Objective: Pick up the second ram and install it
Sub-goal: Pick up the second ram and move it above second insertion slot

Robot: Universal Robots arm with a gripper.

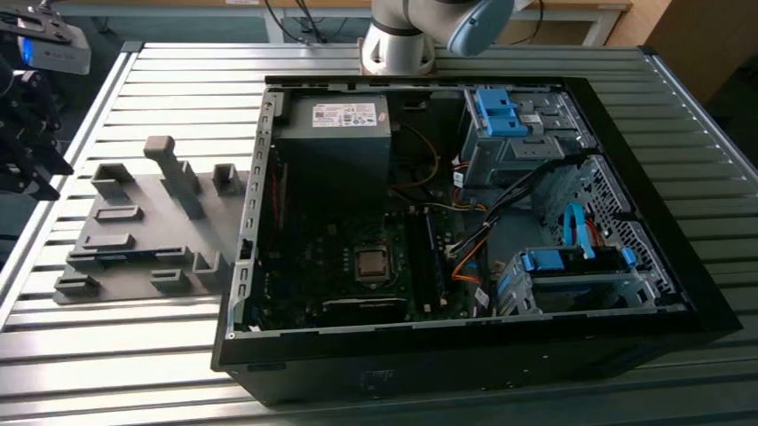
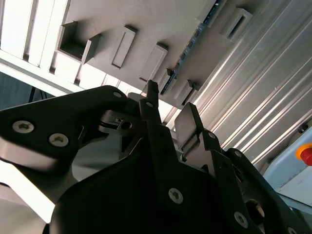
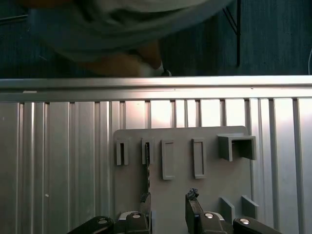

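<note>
Gripper (image 3: pixel 169 202) (image 2: pixel 170 109): black, two-fingered, jaws moderately wide with nothing between them, poised over the grey plate (image 3: pixel 209 185). Fingertips (image 3: pixel 192 197): apart, with bare plate showing in the gap. Ram (image 3: pixel 146 168): a thin dark strip standing on edge in the plate's holders. In the first wrist view it runs in line with one fingertip, and I cannot tell if they touch. In the second wrist view the ram (image 2: pixel 187 52) is a slim blue-green line crossing the plate beyond the fingers. In the exterior view the ram (image 1: pixel 119 257) sits low along the plate's near edge, toward the exterior view's left, well apart from the case. Blocks (image 3: pixel 167 160): grey, several, some slotted and some upright, all rising from the plate. Table (image 3: pixel 58 161): ribbed aluminium slats, bright and reflective, carrying the plate and the case side by side. Case (image 1: pixel 474 364): black tower lying open-side up, to the exterior view's right of the plate. Inside it are a motherboard (image 1: pixel 319 266), a grey power supply (image 1: pixel 337 133), blue drive cages (image 1: pixel 569 275) and loose cables. Arm (image 1: pixel 397 40): pale base standing on the table behind the case. Floor (image 3: pixel 273 39): dark blue, past the table's edge rail, with a blurred pale shape over it that I cannot identify. Button (image 2: pixel 306 153): red, on a light box beside the table. Wooden furniture (image 1: pixel 698 35) stands beyond the far corner.
</note>
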